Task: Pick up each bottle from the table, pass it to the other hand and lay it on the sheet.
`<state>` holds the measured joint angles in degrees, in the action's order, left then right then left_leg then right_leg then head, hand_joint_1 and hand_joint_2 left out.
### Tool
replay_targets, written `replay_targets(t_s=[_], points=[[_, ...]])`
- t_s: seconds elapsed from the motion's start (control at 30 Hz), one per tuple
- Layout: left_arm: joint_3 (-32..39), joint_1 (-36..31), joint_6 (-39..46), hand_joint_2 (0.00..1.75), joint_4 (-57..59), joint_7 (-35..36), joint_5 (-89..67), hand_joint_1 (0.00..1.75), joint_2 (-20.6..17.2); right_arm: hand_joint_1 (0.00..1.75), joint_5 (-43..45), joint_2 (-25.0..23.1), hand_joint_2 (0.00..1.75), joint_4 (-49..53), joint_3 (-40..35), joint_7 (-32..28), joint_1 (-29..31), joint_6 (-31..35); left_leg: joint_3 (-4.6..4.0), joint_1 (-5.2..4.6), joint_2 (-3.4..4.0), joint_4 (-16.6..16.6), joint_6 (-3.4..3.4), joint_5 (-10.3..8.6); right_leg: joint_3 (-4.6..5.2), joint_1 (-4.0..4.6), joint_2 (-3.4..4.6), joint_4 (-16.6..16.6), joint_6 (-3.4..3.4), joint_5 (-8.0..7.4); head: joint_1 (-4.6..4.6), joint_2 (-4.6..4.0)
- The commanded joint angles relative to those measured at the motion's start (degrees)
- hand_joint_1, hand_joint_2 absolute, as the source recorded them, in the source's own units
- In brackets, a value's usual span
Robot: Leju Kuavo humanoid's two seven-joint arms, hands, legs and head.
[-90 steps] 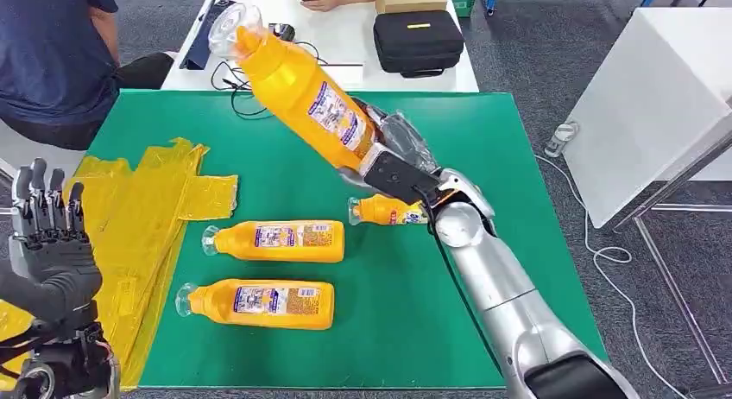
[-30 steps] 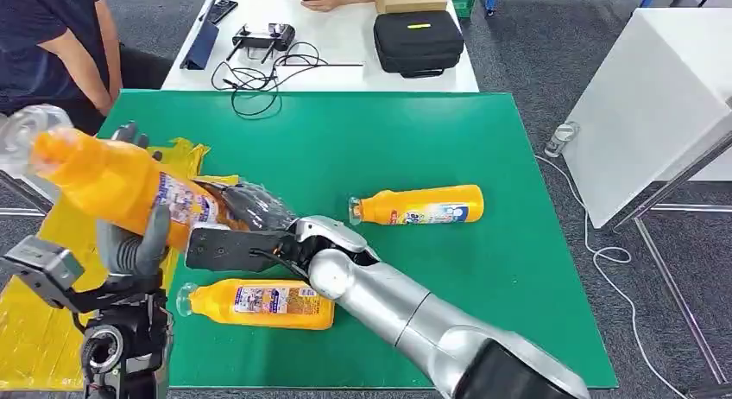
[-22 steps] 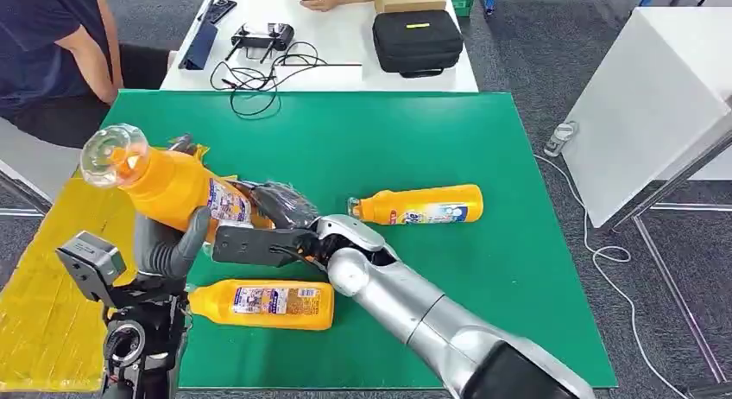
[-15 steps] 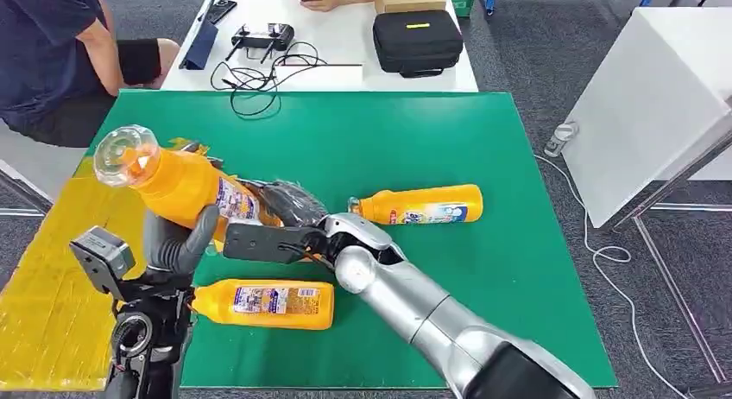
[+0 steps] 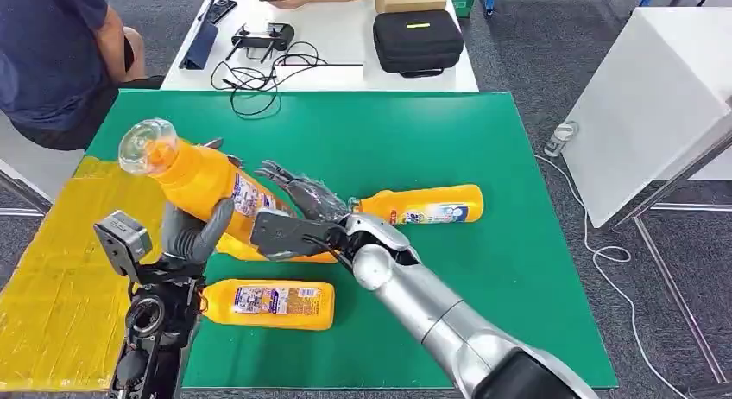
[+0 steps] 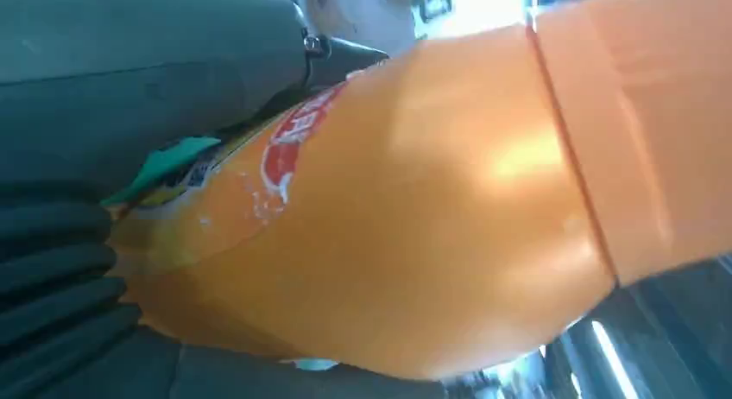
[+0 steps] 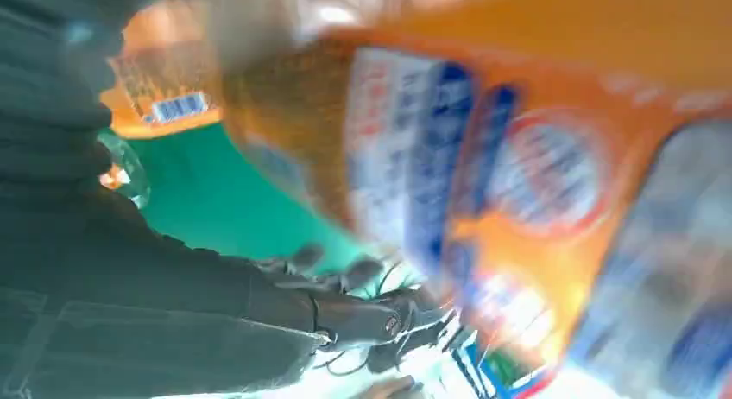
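My left hand (image 5: 194, 235) grips an orange bottle (image 5: 203, 179) around its upper body and holds it tilted above the table's left part, its clear cap up and to the left. The left wrist view shows that bottle (image 6: 432, 218) close against my dark fingers (image 6: 52, 278). My right hand (image 5: 304, 200) is just right of the bottle's base, fingers spread, holding nothing. The bottle's label (image 7: 526, 174) is blurred in the right wrist view. A second bottle (image 5: 421, 204) lies at mid table, a third (image 5: 268, 303) near the front edge. Another (image 5: 231, 249) is partly hidden under the held one.
A yellow sheet (image 5: 52, 278) covers the left end of the green table (image 5: 518, 269). Behind it a white table (image 5: 345, 45) carries cables, a controller (image 5: 263, 36) and a black case (image 5: 418, 40). A person (image 5: 52, 53) sits at the far left.
The bottle has passed from my right hand into my left hand, which came across to it. In the last half second both drifted right and my right hand's fingers spread off the bottle.
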<state>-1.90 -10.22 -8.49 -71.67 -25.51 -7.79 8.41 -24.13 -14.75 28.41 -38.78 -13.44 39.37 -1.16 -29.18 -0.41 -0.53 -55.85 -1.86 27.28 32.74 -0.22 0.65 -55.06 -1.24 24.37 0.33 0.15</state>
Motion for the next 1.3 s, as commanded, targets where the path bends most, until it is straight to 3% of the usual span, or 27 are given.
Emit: replay_targets(t_s=[0.03,0.07,0.13,0.27,0.37,0.43,0.5,0.57,0.97,1.1,1.3], points=[[10.2,-8.4,13.2,1.75,15.0,0.8,-9.1,1.75,-7.1,0.00,0.4,7.0,0.00,14.2,9.5,-1.1,-2.8,-1.3,0.12,0.13,-0.07,0.0,0.18,0.02,-0.17,0.12,-0.17,0.0,0.04,0.04,0.00,0.00],[10.9,-9.6,13.0,1.75,17.1,0.1,-9.3,1.75,-7.7,0.00,0.5,7.6,0.00,15.2,9.7,-1.1,-3.1,-2.0,0.12,0.11,-0.09,0.0,0.15,0.00,-0.16,0.11,-0.18,0.0,0.04,0.03,-0.02,0.00],[12.4,-14.8,27.5,1.75,27.4,1.4,-21.0,1.75,-12.2,0.00,2.2,10.6,0.00,19.9,12.2,-2.1,-4.9,-3.4,0.06,0.10,-0.20,0.0,0.11,-0.04,-0.12,0.09,-0.24,0.0,0.03,0.02,-0.02,0.02],[13.6,-16.1,27.1,1.75,30.0,-0.5,-21.2,1.75,-12.6,0.00,2.2,11.0,0.00,20.8,12.7,-2.0,-5.4,-4.0,0.05,0.11,-0.10,0.0,0.15,-0.07,-0.07,0.14,-0.12,0.0,0.01,0.00,0.00,0.00],[11.7,-19.4,43.5,1.75,38.5,5.7,-34.4,1.75,-16.8,0.00,4.0,11.8,0.00,22.4,14.2,-3.2,-6.0,-5.0,0.12,0.16,-0.11,0.0,0.19,-0.03,-0.17,0.18,-0.17,0.0,0.02,0.05,-0.02,0.02],[10.7,-21.5,48.5,1.75,44.9,9.2,-40.6,1.75,-20.5,0.00,4.7,12.4,0.00,23.5,14.5,-3.5,-6.5,-6.5,0.11,0.18,-0.23,0.0,0.20,-0.04,-0.20,0.20,-0.27,0.0,0.02,0.06,0.00,0.02],[11.3,-20.8,48.5,1.75,45.5,15.8,-50.8,1.75,-23.4,0.00,4.5,12.6,0.00,22.6,13.7,-3.8,-5.8,-7.3,0.13,0.19,-0.05,0.0,0.23,0.00,-0.16,0.22,-0.07,0.0,0.04,0.04,0.02,0.02],[13.9,-20.1,48.5,1.75,47.3,18.4,-57.6,1.75,-24.0,0.00,4.6,12.0,0.00,19.4,12.2,-4.9,-3.7,-8.3,0.18,0.18,0.27,0.0,0.23,0.04,-0.13,0.20,0.21,-0.1,0.04,0.02,0.00,0.00],[14.1,-20.4,48.5,1.75,50.0,18.9,-60.7,1.75,-23.8,0.00,4.8,11.7,0.00,17.3,11.2,-5.6,-2.7,-8.3,0.01,0.16,0.01,-0.1,0.18,-0.01,-0.04,0.17,0.01,-0.1,0.01,0.04,0.02,0.02],[9.8,-22.3,46.2,1.75,56.4,23.5,-67.6,1.75,-21.7,0.00,5.5,12.0,0.00,16.2,9.7,-6.4,-3.0,-7.8,0.03,0.09,-0.06,0.0,0.16,-0.05,-0.06,0.11,-0.05,-0.1,0.01,0.04,0.00,0.02],[7.9,-21.4,43.6,1.75,57.8,20.9,-69.9,1.75,-17.1,0.00,6.8,12.4,0.00,15.2,8.5,-6.2,-3.4,-7.2,0.06,0.05,-0.16,0.0,0.15,-0.08,-0.10,0.08,-0.15,0.0,-0.01,0.04,0.02,0.00]])
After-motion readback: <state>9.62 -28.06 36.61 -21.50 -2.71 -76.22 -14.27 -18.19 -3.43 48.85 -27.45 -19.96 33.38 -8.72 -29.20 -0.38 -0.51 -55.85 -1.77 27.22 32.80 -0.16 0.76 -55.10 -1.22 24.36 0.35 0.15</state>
